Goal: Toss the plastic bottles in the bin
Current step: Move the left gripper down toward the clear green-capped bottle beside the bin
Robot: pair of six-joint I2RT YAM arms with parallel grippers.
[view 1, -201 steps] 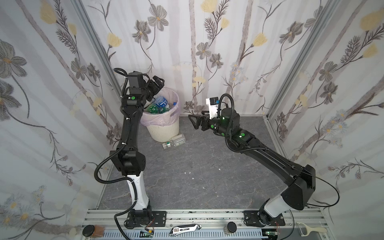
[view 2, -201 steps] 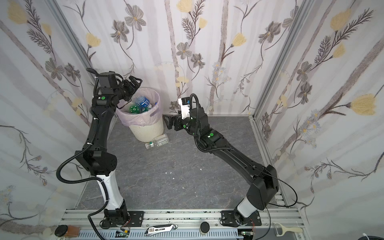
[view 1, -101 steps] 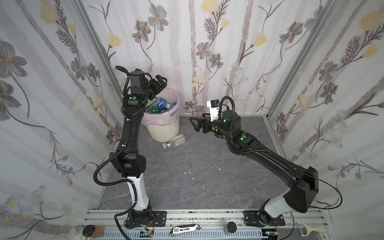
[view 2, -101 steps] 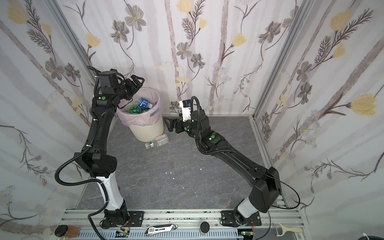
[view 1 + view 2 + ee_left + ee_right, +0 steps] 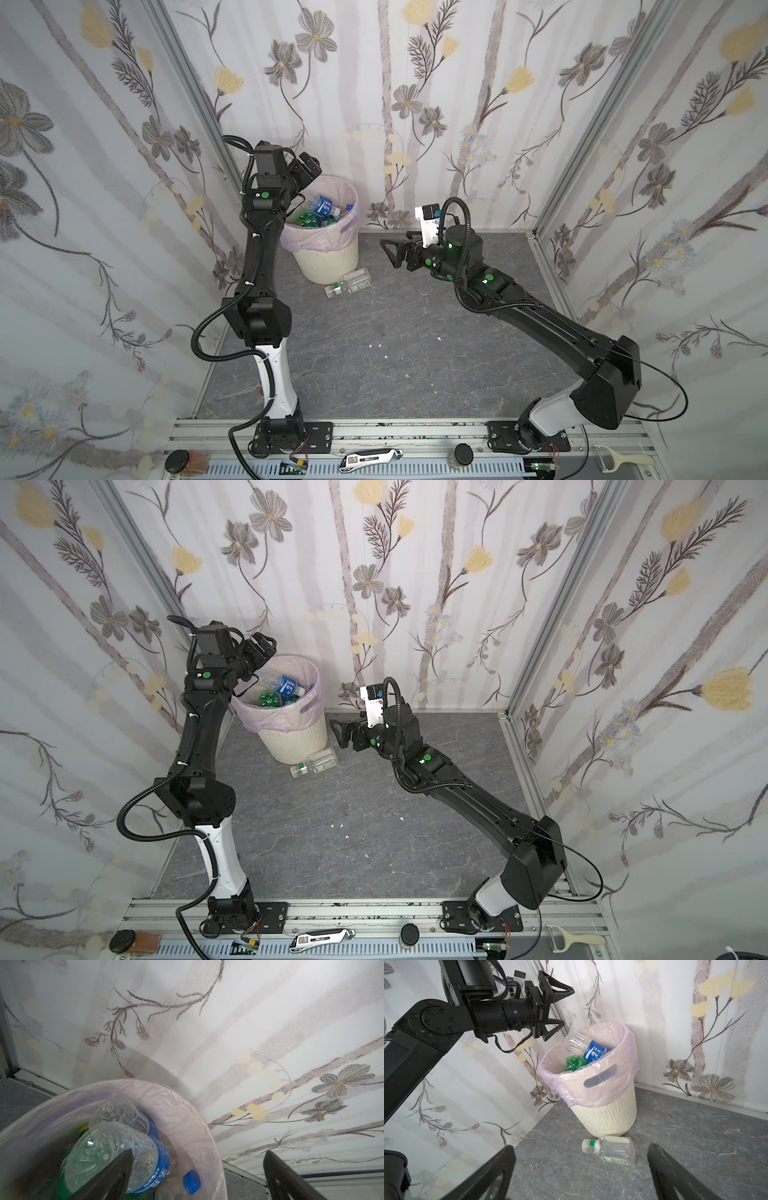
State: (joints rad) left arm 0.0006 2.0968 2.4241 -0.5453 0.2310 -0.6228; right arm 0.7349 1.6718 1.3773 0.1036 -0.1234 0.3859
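The bin (image 5: 328,266) stands in the far left corner of the grey floor (image 5: 415,353), close to the back wall and the left wall, with its pink bag folded over the rim. Plastic bottles (image 5: 324,205) fill it nearly to the top: clear ones with blue labels lie over green ones, and 1 clear bottle pokes above the rim in the right wrist view (image 5: 575,1042).

The left gripper (image 5: 309,166) hangs just above the bin's far left edge with its jaws spread wide and nothing between them. The left arm rises through the narrow strip between the bin and the left wall, so there is little room on that side.

1 clear bottle with a white cap (image 5: 349,282) lies on its side on the floor, just beside the foot of the bin on the near side. Whether it touches the bin I cannot tell.

The right gripper (image 5: 395,251) is held above the floor to the right of the bin, apart from it and pointing towards it. Its jaws are fully apart and empty. In the right wrist view the fallen bottle (image 5: 612,1150) lies between the 2 fingers (image 5: 500,1167), farther out.

The middle and right of the floor are open, with only a few small white specks (image 5: 378,345).
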